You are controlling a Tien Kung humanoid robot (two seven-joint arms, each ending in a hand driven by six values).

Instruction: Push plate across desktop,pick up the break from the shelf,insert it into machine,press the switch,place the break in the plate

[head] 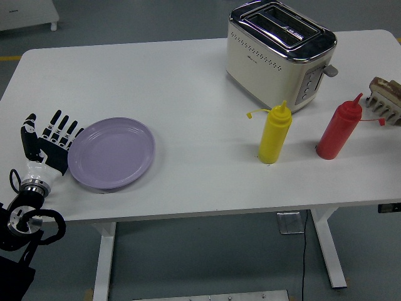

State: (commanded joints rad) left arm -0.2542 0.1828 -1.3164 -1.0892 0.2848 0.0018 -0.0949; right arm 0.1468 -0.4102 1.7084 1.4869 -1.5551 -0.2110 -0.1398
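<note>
The plate lies flat on the left part of the white table, near the front edge, with the left hand pressed flat against its left rim, fingers straight and spread, gripping nothing. To push well, I judge the hand should stay low and level behind the rim and drive rightward through the plate's middle, so it slides straight rather than spinning or riding up over the fingers. The plate is a shallow, pale lavender round with a ringed rim, smooth and likely quick to slip. Well apart to the right stand a yellow squeeze bottle, a red squeeze bottle, the toaster, and the rack with bread at the edge.
</note>
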